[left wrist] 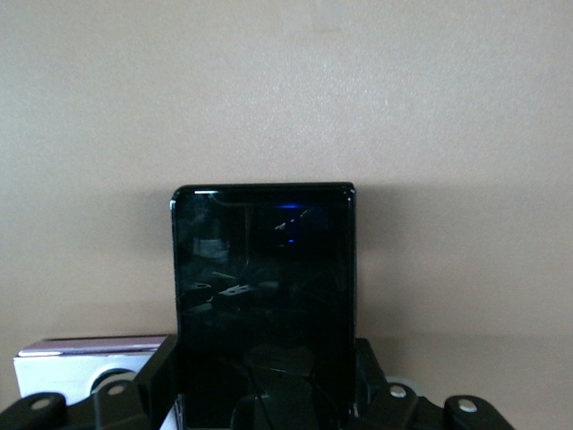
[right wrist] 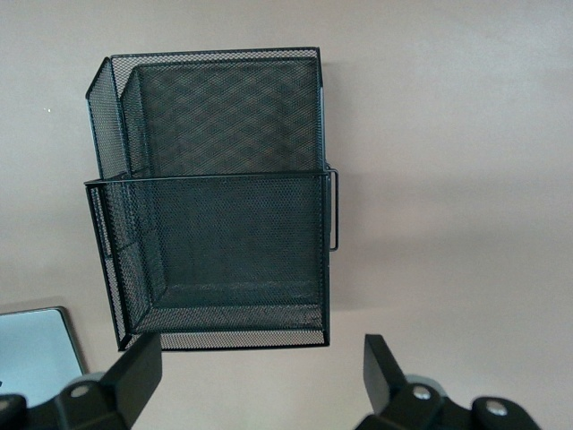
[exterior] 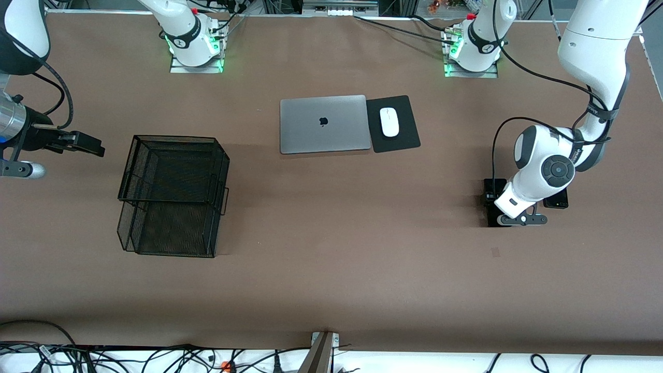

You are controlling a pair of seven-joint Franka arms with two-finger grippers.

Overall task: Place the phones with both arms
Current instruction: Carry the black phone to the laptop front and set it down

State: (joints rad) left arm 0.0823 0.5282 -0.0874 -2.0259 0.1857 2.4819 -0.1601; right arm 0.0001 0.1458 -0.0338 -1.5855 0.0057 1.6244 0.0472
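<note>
My left gripper [exterior: 513,219] is down at the table at the left arm's end. Its fingers [left wrist: 161,376] press both long edges of the long black phone [left wrist: 264,269], which shows partly under the hand in the front view [exterior: 492,194]. The lilac-white phone [left wrist: 81,358] lies right beside that gripper; in the front view the arm hides it. The small squarish black phone [exterior: 557,200] lies on the table just past the hand. My right gripper [exterior: 96,149] is open and empty, in the air at the right arm's end of the table [right wrist: 260,376].
A black two-tier mesh tray [exterior: 171,194] stands toward the right arm's end and shows in the right wrist view [right wrist: 215,224]. A closed grey laptop [exterior: 323,123] and a white mouse [exterior: 389,122] on a black pad [exterior: 406,140] lie mid-table, nearer the bases.
</note>
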